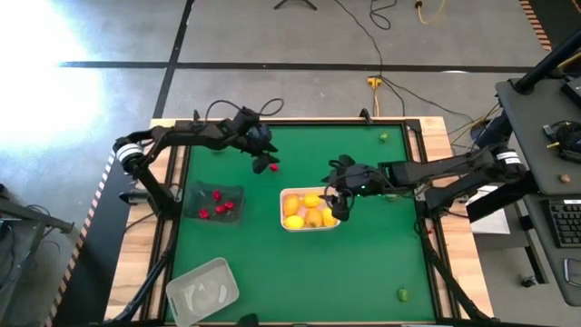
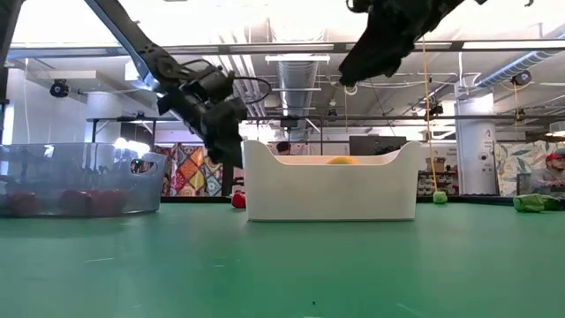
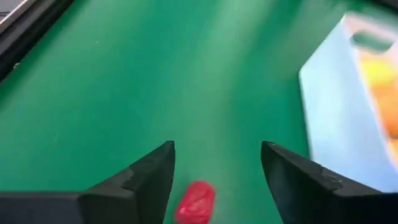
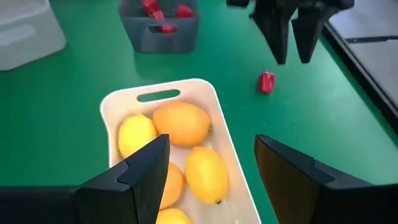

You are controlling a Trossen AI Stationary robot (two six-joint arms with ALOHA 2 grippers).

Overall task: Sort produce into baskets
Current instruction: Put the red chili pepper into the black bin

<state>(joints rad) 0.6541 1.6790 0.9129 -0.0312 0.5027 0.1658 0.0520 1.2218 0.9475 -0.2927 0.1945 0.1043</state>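
Left gripper (image 3: pixel 214 180) seen open, empty over red piece (image 3: pixel 195 201); smoky basket (image 4: pixel 159 26) at its 8 o'clock shown in all but the left wrist view

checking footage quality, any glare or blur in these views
High view: strong glare washes out the floor at upper left. Low view: bright ceiling lights leave both arms as dark silhouettes. Left wrist view: the white basket is smeared and soft, the red piece soft too. Right wrist view: fairly sharp.

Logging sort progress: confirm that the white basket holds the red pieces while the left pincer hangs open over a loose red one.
Wrong basket. The right wrist view shows the white basket holding yellow-orange fruit; the red pieces sit in the dark see-through basket. The left pincer does hang open over a loose red piece.
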